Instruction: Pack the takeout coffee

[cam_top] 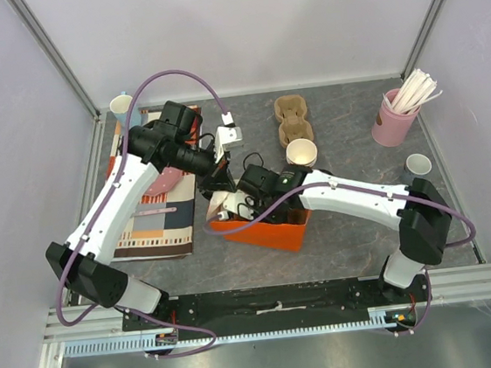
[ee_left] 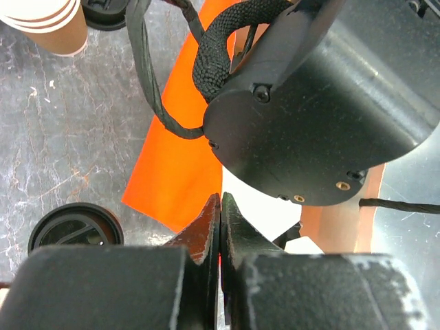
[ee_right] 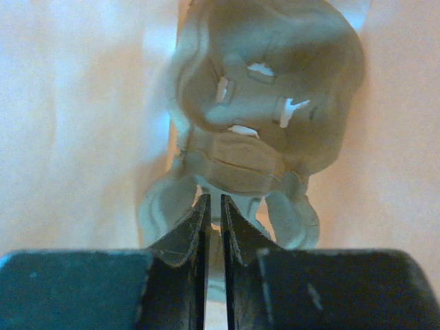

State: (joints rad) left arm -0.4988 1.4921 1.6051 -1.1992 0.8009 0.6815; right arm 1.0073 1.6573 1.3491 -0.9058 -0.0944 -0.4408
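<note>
- Arms are seen from above, both bent inward over a grey table [cam_top: 357,242]. The left gripper [cam_top: 214,185] is held at the left end of an orange bag [cam_top: 272,232], and the right gripper [cam_top: 235,207] is set inside the bag's open mouth.
- Behind the bag a stack of paper cups [cam_top: 302,152] is placed, with a cardboard cup tray [cam_top: 291,119] further back. A pink holder [cam_top: 390,125] of white sticks is stood at the far right. A light blue mug [cam_top: 120,104] is seen in the far left corner, beside a striped mat [cam_top: 154,229].
- From the left wrist, the left gripper's fingers [ee_left: 206,234] are seen pressed almost together, with a thin sliver of the orange bag pinched between them.
- The takeout coffee [ee_left: 75,230] is found at the lower left of this view, on the table near the bag's outer wall and not inside it. Only its round black lid is shown, from above.
- The stack of paper cups is cut off by the upper left corner, and the upper right is filled by the right arm's black wrist [ee_left: 309,103], over the bag.
- From the right wrist, the bag's pale inside is shown, with a grey pulp carrier [ee_right: 268,117] lying in it.
- The right gripper's fingers [ee_right: 189,234] are drawn to a narrow slit, their tips at the carrier's middle. Whether that part is pinched cannot be told.
</note>
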